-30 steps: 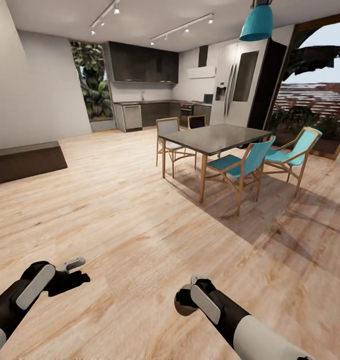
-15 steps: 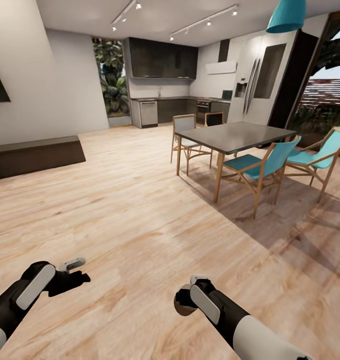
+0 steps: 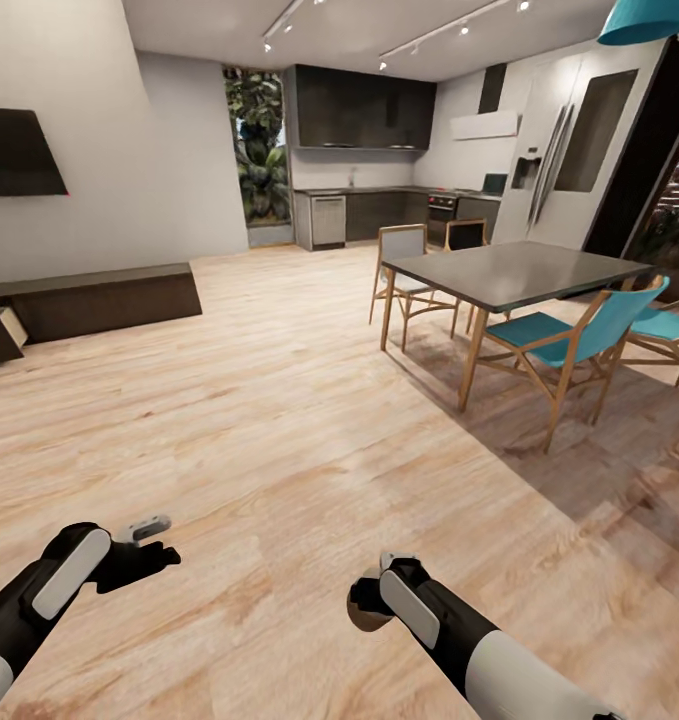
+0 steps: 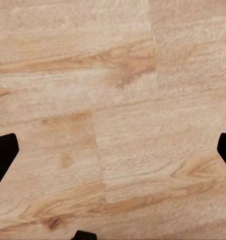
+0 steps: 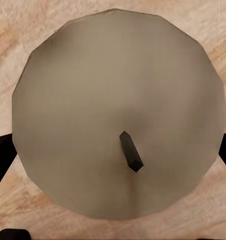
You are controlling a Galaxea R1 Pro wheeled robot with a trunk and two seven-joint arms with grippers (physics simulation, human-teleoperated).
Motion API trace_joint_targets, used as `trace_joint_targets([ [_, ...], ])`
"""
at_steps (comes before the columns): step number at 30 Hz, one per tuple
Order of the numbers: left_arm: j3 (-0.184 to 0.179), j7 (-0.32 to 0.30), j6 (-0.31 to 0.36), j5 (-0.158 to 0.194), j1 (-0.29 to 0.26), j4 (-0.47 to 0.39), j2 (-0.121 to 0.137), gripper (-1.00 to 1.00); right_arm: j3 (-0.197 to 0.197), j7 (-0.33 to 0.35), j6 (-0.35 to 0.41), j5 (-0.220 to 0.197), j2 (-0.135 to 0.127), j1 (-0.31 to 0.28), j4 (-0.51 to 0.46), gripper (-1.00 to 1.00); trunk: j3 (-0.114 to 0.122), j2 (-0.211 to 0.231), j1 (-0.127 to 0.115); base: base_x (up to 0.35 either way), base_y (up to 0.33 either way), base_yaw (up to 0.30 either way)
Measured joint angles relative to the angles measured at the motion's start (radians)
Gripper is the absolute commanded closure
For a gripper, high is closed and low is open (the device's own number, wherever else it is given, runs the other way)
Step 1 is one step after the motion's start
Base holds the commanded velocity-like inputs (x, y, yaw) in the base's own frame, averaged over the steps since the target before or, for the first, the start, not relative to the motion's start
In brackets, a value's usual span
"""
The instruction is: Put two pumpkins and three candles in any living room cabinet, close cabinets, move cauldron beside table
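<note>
My right gripper (image 3: pixel 365 606) is shut on a candle (image 3: pixel 363 612), held low over the wooden floor. In the right wrist view the candle (image 5: pixel 118 120) is a tan-grey round top with a short dark wick, and the gripper (image 5: pixel 113 156) has a dark finger on either side of it. My left gripper (image 3: pixel 151 553) is open and empty, and in the left wrist view (image 4: pixel 113 152) there is bare floor between its fingers. The long, low, dark brown cabinet (image 3: pixel 104 300) stands against the left wall. One front at its far left end (image 3: pixel 3 332) hangs open, showing a tan inside.
A grey-topped dining table (image 3: pixel 524 268) with teal and wooden chairs (image 3: pixel 564 345) stands at the right. A dark screen (image 3: pixel 19 152) hangs on the left wall above the cabinet. The kitchen lies at the back. Open wooden floor (image 3: pixel 279 420) stretches between me and the cabinet.
The whole view has swung to the left, so the camera turned. The cabinet's open end and the wall screen have come into view. Both arms keep their pose, the candle still held.
</note>
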Motion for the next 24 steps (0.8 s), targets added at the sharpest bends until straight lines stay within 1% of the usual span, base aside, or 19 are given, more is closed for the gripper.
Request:
trace_joint_targets([
  [3,0.000,0.000,0.000,0.000,0.000,0.000,0.000,-1.00,0.000,0.001,-0.001,0.003,0.000,0.000,-0.001,1.00,0.000,0.000,0.000,0.171,0.000,0.027],
  [6,0.000,0.000,0.000,0.000,0.000,0.000,0.000,-1.00,0.000,0.000,-0.001,0.004,0.000,0.000,0.000,1.00,-0.001,0.000,0.000,0.242,0.000,0.159],
  [24,0.000,0.000,0.000,0.000,0.000,0.000,0.000,-1.00,0.000,-0.002,0.000,0.008,0.000,0.000,0.000,1.00,-0.001,0.000,0.000,0.315,0.000,0.275],
])
